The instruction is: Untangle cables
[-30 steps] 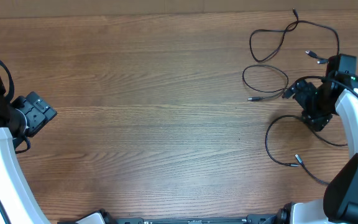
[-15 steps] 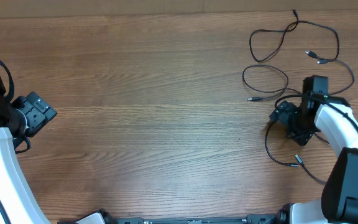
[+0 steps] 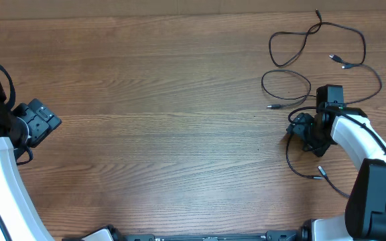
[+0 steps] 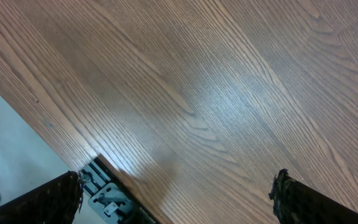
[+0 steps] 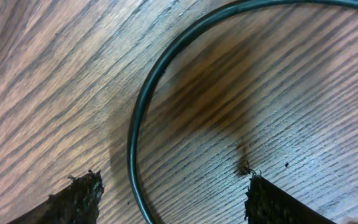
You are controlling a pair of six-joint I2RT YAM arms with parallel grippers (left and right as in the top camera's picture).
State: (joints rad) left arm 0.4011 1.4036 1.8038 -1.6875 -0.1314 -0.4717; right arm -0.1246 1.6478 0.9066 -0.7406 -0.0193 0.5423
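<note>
The overhead view is bright and evenly lit by soft light from above. The table shows warm brown grain, and the thin cables look crisp and black with almost no shadow. In the left wrist view, a broad pale sheen of glare crosses the middle of the wood, washing out some grain. The fingertips at the bottom corners are dark, with little detail. The right wrist view is a very close shot with sharp grain. A soft dark shadow patch lies inside the curve of one cable, and the black fingertips at the bottom have fuzzy edges.
</note>
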